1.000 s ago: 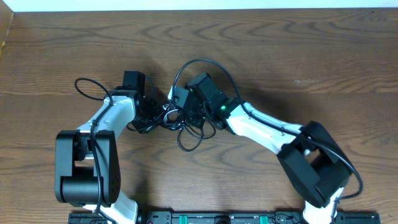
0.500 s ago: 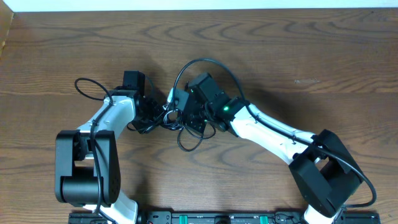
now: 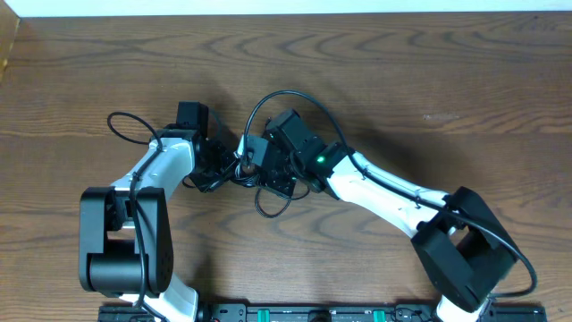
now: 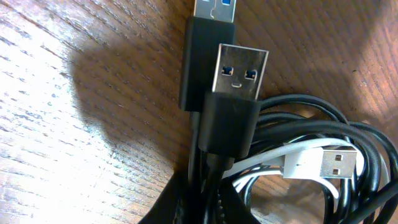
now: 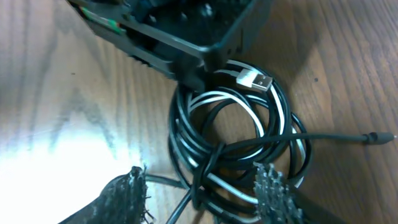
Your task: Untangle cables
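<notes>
Closest to me, the left arm [image 3: 121,237] and the right arm [image 3: 460,259] are sitting at the front edge of the wooden table [image 3: 402,72]. Both are reaching inward, so their wrists are meeting left of the table's middle.

Just past the bases, a loose black loop [image 3: 268,214] is spilling out of the cables [image 4: 298,115]. The cables are lying bunched in 1 tangle on the bare wood where the 2 grippers are coming together.

The right gripper [image 5: 199,193] is hanging over that bundle with its jaws standing about half open. 1 textured finger [image 5: 127,190] is showing on each side, and the coil is lying in the gap between them. Inside the coil, black strands are crossing a white one in several rings. A thin black cord with a small plug [image 5: 373,137] is sticking out sideways from them.

The left gripper [image 3: 228,163] is pressing in close against the cords from the other side. Its jaws are nearly shut, closed on black cables.

Right by it, a white plug [image 4: 323,163] is resting among the black coils. 2 black USB plugs [image 4: 233,71] are lying side by side, 1 overlapping the other, with their metal ends pointing away from the tangle.

Farther back, a black cord [image 3: 290,90] is arching from the meeting point toward the right arm's wrist. I cannot tell whether it belongs to the arm.
</notes>
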`<state>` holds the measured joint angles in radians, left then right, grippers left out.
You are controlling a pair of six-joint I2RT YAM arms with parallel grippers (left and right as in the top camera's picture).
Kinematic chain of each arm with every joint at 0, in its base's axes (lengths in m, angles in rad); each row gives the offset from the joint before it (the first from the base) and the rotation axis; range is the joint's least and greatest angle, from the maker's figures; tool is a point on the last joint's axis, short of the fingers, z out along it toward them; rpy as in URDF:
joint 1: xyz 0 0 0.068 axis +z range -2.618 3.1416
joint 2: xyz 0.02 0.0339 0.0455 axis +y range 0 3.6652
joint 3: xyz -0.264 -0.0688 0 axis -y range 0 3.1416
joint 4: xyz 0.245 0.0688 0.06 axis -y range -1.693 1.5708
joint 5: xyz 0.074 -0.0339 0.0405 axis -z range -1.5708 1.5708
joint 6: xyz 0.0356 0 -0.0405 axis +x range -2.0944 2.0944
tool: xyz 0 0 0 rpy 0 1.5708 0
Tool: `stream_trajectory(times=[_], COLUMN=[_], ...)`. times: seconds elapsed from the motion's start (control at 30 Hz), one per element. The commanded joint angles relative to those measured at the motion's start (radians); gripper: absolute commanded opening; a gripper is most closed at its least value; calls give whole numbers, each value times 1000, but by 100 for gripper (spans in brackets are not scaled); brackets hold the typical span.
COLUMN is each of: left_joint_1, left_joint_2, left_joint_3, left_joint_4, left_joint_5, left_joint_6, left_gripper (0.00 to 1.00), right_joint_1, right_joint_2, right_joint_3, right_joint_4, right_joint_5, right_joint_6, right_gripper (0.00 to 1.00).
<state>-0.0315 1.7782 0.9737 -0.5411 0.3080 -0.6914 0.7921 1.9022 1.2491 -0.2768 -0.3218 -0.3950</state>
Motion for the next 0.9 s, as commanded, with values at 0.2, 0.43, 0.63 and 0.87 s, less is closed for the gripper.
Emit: stream_trajectory(times=[0.2,0.43,0.63,0.87], left_joint_1=[9,9,9,9], left_joint_2=[19,19,19,19], left_joint_3=[-22,-22,-22,-22], left_joint_4=[-3,-3,-2,-2], left_joint_5=[-66,-66,-68,-77], left_joint_6=[9,9,9,9], left_gripper=[8,8,8,8], right_joint_1=[14,-1,-85,-252], right_joint_2=[156,175,50,-81], right_joint_3=[10,10,10,10], right_joint_4=[107,78,18,-91], right_joint_5=[88,69,-238,-580], right_joint_6=[-29,85,145,131], right_gripper=[58,1,1,1])
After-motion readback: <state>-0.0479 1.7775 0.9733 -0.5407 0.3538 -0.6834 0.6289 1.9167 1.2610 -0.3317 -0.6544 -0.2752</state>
